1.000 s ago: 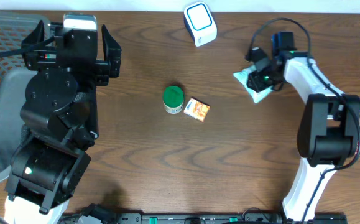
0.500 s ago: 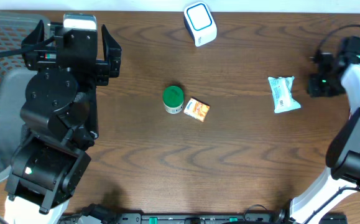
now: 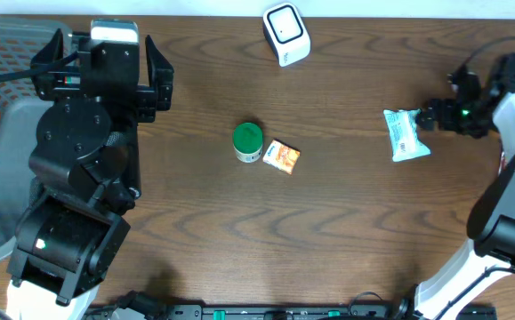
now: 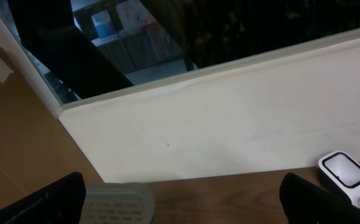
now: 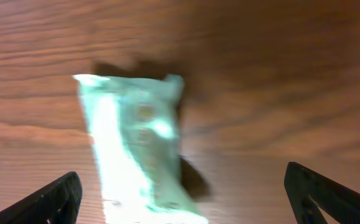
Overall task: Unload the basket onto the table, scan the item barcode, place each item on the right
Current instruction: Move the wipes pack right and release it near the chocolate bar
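Off to the right of the scanner (image 3: pixel 286 33), the right gripper (image 5: pixel 181 177) has its fingers spread wide with nothing held between them. The pale green packet (image 3: pixel 406 135) lies flat on the table (image 3: pixel 346 231) just beside the fingertips; whether one brushes its corner I cannot tell. The packet sits well clear of the scanner, on the robot's side of it, so it looks set down on the wood and not presented to the scanner's window.

In front of the scanner, slightly to its left, a green-lidded tub (image 3: pixel 248 140) and a small orange box (image 3: pixel 283 156) stand close together, probably awaiting their turn. Far to the scanner's left, the left gripper (image 4: pixel 180 190) is fully open and empty. It faces the back wall, likely parked out of the way.
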{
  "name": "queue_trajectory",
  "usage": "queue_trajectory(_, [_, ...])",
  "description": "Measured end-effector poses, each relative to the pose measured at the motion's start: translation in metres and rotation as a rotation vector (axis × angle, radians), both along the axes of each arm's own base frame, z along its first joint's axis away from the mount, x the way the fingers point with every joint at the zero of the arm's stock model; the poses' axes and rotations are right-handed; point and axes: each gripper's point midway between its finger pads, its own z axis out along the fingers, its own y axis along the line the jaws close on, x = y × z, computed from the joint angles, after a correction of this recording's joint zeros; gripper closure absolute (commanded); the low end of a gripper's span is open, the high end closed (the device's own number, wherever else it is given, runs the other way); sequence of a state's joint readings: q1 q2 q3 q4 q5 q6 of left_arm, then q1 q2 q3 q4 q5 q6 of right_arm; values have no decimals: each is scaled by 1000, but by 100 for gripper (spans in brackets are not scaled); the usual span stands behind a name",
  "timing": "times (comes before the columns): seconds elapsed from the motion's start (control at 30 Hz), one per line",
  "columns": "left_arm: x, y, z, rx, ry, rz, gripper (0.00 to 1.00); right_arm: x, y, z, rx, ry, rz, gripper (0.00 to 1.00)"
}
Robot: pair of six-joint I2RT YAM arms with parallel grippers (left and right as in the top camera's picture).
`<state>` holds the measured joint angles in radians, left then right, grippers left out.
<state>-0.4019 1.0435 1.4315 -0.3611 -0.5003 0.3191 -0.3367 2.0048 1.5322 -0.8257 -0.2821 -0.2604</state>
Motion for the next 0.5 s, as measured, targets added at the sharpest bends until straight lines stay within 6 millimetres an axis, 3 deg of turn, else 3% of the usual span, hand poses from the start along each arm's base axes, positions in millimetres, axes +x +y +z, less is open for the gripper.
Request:
queue_trajectory(0.17, [0, 0, 0, 0, 0, 0, 0, 9, 36, -1, -10, 3, 42, 1])
queue_trajectory(0.27, [0, 0, 0, 0, 0, 0, 0, 14, 47, -4, -30, 4, 46, 1])
queue_trajectory(0.4, [0, 0, 0, 0, 0, 0, 0, 15, 51, -20, -51, 38, 34, 1])
queue_trajectory(0.5, [0, 0, 0, 0, 0, 0, 0, 11, 44, -41, -84, 93, -2, 8])
